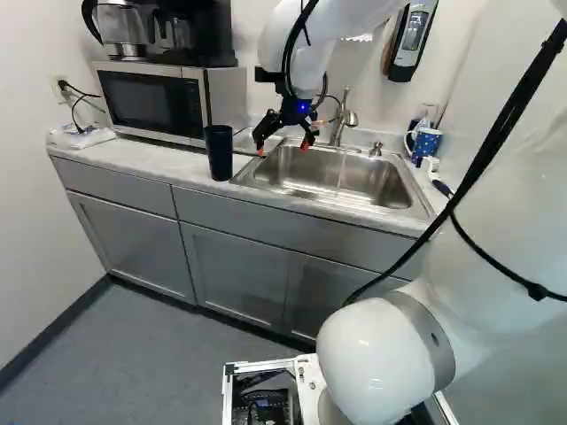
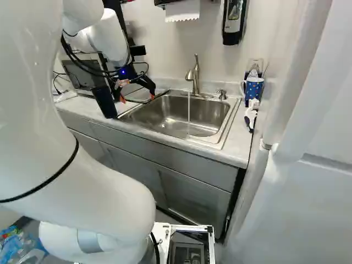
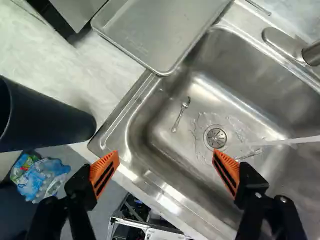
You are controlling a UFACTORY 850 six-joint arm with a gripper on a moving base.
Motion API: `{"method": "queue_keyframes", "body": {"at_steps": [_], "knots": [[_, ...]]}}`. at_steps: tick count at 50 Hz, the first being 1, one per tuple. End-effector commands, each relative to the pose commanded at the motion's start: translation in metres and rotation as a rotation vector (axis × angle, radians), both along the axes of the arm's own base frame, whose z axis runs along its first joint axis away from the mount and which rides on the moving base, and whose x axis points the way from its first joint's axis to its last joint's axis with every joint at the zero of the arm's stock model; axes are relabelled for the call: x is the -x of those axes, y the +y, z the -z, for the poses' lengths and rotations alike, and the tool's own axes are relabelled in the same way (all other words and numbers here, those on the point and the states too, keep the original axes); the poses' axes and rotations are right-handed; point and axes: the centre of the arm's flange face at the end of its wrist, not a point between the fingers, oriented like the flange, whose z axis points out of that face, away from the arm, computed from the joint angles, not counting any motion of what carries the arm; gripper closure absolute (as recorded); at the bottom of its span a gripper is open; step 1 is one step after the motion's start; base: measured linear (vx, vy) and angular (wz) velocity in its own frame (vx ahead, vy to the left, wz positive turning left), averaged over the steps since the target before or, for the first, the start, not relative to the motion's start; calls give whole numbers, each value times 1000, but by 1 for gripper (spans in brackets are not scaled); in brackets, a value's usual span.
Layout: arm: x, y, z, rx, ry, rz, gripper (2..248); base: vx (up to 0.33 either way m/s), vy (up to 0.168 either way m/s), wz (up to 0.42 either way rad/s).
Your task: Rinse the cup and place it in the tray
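1. While the gripper (image 3: 165, 154) stands wide open, w/ nothing btwn its pads (image 3: 107, 162), treat the dark cup (image 3: 45, 117) as the pick-up target (judged).
2. Cup pos.: on the counter (image 3: 30, 60), outside the jaw span, off the outer side of the counter-side finger (image 3: 82, 190) & a little ahead of it. Near the counter's front edge.
3. Cup orientation: upright, long axis vert., rim up; contents N/A (can't tell).
4. Jaw pos.: pointing down over the sink (image 3: 165, 97), sink-side finger over the basin. Opening line runs roughly toward the cup.
5. Req'd move (judged): shift sideways toward the cup, counter-side finger leading. Clear the rim first, then lower w/ one finger each side of the wall; or turn the wrist & enter from the side.
6. Caution: a low, straight shift would prob. put that finger's outer face against the cup & tip it.
7. After grip (judged): carry back past the present jaw pos. to the running water (image 3: 295, 141), beyond the sink-side finger; then set in the tray (image 3: 160, 30), ahead of the jaws. Rinse status: can't tell.
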Motion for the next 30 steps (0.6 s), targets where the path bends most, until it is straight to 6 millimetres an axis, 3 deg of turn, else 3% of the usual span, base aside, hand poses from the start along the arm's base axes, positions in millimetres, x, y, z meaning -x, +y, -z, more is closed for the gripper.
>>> {"method": "queue_keyframes", "body": {"at_steps": [30], "knots": [[9,45,1,0,23,-99,3,0,0,0]]}}
